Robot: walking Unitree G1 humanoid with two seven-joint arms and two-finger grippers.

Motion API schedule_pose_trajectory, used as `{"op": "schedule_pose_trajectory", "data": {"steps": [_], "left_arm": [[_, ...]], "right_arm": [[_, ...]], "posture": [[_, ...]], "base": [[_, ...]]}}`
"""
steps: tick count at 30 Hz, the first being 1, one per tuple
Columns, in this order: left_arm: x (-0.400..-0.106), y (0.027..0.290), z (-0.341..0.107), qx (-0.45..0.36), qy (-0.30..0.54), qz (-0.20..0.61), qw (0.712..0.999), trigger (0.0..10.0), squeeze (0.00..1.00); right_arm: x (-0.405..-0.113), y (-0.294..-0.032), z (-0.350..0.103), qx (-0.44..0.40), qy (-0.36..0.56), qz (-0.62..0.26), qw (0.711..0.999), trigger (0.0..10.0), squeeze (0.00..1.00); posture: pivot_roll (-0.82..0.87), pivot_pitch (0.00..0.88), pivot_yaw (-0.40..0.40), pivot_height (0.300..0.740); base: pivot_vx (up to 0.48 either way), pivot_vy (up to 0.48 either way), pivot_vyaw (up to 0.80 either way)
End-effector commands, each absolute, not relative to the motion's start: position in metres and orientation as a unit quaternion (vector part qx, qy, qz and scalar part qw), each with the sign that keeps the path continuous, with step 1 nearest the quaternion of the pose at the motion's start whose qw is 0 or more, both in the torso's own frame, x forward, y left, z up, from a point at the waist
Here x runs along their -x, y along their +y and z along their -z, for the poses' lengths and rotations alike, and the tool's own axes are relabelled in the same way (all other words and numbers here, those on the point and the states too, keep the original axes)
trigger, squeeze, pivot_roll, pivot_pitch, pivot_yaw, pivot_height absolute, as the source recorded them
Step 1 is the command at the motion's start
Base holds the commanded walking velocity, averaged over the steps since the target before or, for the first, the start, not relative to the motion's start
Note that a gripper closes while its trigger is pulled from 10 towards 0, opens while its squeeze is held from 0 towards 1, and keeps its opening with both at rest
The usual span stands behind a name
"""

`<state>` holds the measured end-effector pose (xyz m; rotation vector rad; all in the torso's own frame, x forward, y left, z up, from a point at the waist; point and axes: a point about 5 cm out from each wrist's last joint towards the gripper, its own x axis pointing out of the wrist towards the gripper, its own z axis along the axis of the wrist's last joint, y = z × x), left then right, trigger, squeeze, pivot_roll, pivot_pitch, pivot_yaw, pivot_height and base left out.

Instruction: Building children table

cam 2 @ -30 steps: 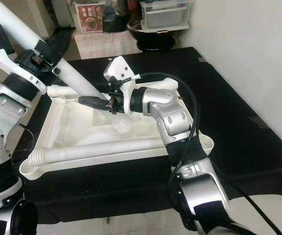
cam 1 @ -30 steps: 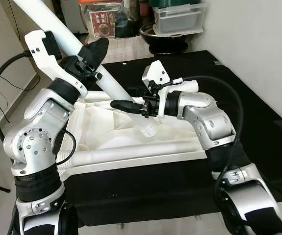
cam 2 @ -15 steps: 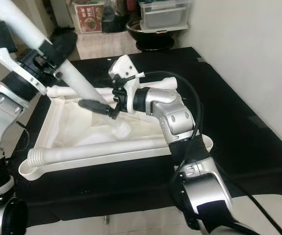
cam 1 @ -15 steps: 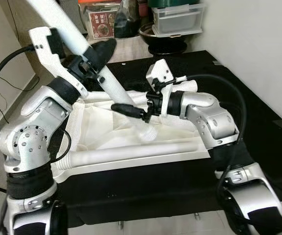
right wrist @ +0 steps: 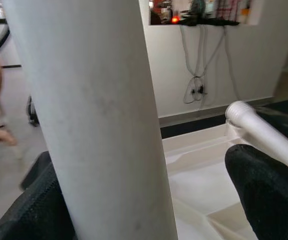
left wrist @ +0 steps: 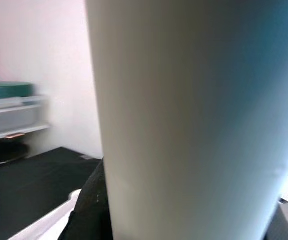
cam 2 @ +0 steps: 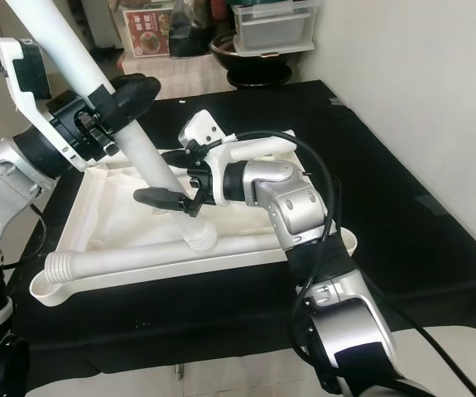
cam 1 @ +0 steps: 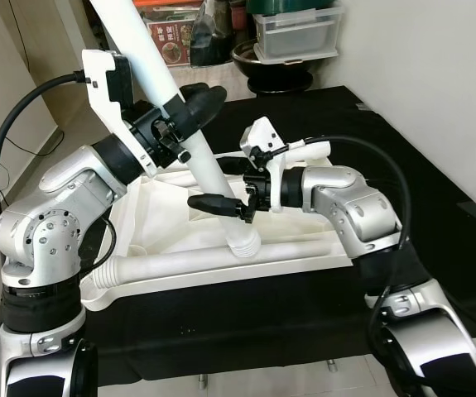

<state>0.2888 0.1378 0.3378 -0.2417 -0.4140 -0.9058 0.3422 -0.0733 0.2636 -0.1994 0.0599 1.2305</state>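
Assembly looks to be in its early-to-middle stage, judging from the left eye view: the white plastic tabletop (cam 1: 171, 217) lies upside down on the black cloth-covered table (cam 1: 436, 174) at frame centre, and one long white tubular leg (cam 1: 192, 145) runs from the upper left down to its ribbed end at the centre. Its lower end is free, held above the tabletop. Another white ribbed tube (cam 1: 221, 261) lies flat along the tabletop's lower edge, so fitting it probably remains. The left tool (cam 1: 189, 107), in the upper left, is clamped round the leg's upper stretch. The right tool (cam 1: 231, 188), at centre, has its two black fingers spread with the leg between them, near its ribbed end.

Seen through the right eye view, the same leg slants from the upper left to the frame's centre, its ribbed foot held above the tabletop; a clear plastic storage box (cam 2: 272, 26) and a dark bowl sit beyond the table at the top.

Along the left wrist view, the smooth, matte white leg covers the centre and right, a black finger edging its lower left.

Through the right wrist view, the leg stands at centre left, faintly scuffed, between two black fingers (right wrist: 264, 187) that sit apart from it.
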Motion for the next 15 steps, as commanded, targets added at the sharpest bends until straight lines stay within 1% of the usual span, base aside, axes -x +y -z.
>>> {"op": "schedule_pose_trajectory", "data": {"steps": [1, 2, 3, 5, 8, 15], "left_arm": [[-0.28, 0.133, -0.341, 0.105, -0.197, 0.489, 0.843, 0.0, 0.0], [-0.28, 0.133, -0.341, 0.105, -0.197, 0.489, 0.843, 0.0, 0.0], [-0.278, 0.13, -0.342, 0.102, -0.194, 0.512, 0.831, 0.0, 0.0], [-0.274, 0.125, -0.342, 0.099, -0.187, 0.546, 0.81, 0.0, 0.0], [-0.274, 0.122, -0.344, 0.098, -0.186, 0.556, 0.804, 0.0, 0.0], [-0.278, 0.123, -0.348, 0.089, -0.189, 0.556, 0.805, 0.0, 0.0]], "right_arm": [[-0.337, -0.075, -0.256, 0.099, 0.054, -0.585, 0.803, 10.0, 0.0], [-0.337, -0.075, -0.256, 0.099, 0.054, -0.585, 0.803, 10.0, 0.0], [-0.332, -0.07, -0.252, 0.103, 0.062, -0.596, 0.794, 10.0, 0.0], [-0.33, -0.059, -0.244, 0.107, 0.074, -0.598, 0.791, 10.0, 0.0], [-0.329, -0.052, -0.241, 0.1, 0.077, -0.599, 0.791, 10.0, 0.0], [-0.325, -0.044, -0.234, 0.093, 0.087, -0.6, 0.79, 10.0, 0.0]], "posture": [[-0.06, 0.0, 0.054, 0.74], [-0.06, 0.0, 0.054, 0.74], [-0.06, 0.0, 0.054, 0.74], [-0.06, 0.0, 0.055, 0.74], [-0.06, 0.0, 0.056, 0.74], [-0.06, 0.0, 0.058, 0.74]], "base": [[0.0, 0.0, 0.0], [0.0, 0.0, 0.0], [0.0, 0.0, 0.0], [0.0, 0.0, 0.0], [0.0, 0.0, 0.0], [0.0, 0.0, 0.0]]}}
